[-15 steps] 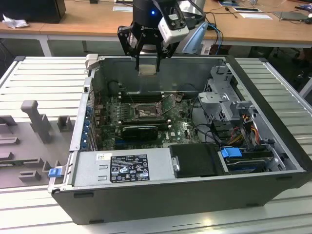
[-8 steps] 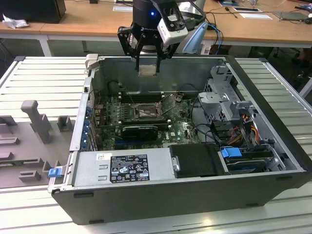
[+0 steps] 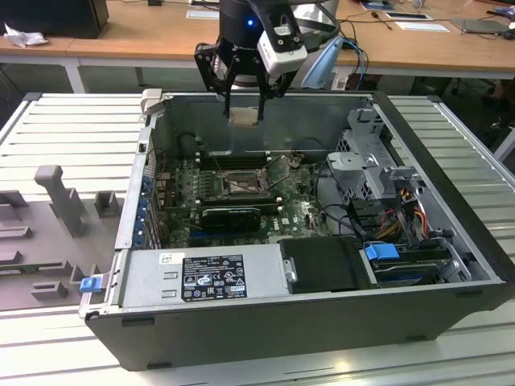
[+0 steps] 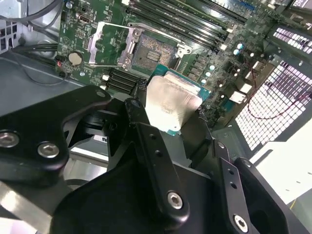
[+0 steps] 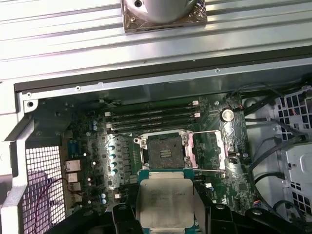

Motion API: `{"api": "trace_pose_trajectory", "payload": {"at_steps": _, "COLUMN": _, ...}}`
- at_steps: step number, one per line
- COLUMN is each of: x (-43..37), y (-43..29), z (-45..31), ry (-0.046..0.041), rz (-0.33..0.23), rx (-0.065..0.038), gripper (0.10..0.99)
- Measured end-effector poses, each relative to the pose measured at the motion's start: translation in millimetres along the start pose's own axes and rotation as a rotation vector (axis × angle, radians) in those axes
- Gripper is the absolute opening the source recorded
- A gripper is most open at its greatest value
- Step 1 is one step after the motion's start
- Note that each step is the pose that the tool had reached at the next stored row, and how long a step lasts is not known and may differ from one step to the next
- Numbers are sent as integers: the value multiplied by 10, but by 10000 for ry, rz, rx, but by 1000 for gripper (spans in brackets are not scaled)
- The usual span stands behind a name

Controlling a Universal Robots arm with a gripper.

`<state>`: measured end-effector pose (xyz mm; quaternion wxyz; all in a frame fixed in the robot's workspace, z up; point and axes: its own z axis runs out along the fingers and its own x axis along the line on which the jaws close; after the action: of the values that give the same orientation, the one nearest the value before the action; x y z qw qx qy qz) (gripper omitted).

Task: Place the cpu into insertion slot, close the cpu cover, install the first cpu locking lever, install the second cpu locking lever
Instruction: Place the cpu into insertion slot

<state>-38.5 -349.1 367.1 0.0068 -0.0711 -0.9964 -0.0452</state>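
Above the far edge of the open dark grey metal computer case, which lies on the slatted pale metal bench, the black gripper hangs over the green motherboard with the small flat square silvery-beige cpu in the air, well apart from the board. The square dark-rimmed insertion slot with its greyish contact field lies bare, and the thin dull silver cpu cover, a frame plate with a large square cut-out, is swung open just beside it. By my reading, none of the four steps is done: seating the chip, closing the cover and both locking steps are left. In the second wrist view the black fingers are clenched on opposite edges of the cpu, parted only by its width.
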Motion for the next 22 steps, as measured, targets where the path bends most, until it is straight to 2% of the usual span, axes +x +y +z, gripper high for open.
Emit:
{"api": "trace_pose_trajectory", "payload": {"at_steps": 9, "x": 0, "y": 0, "z": 2, "ry": -83, "rz": 933, "rx": -19, "gripper": 529}}
{"api": "trace_pose_trajectory", "payload": {"at_steps": 22, "x": 0, "y": 0, "z": 3, "ry": -177, "rz": 1975, "rx": -41, "gripper": 529}}
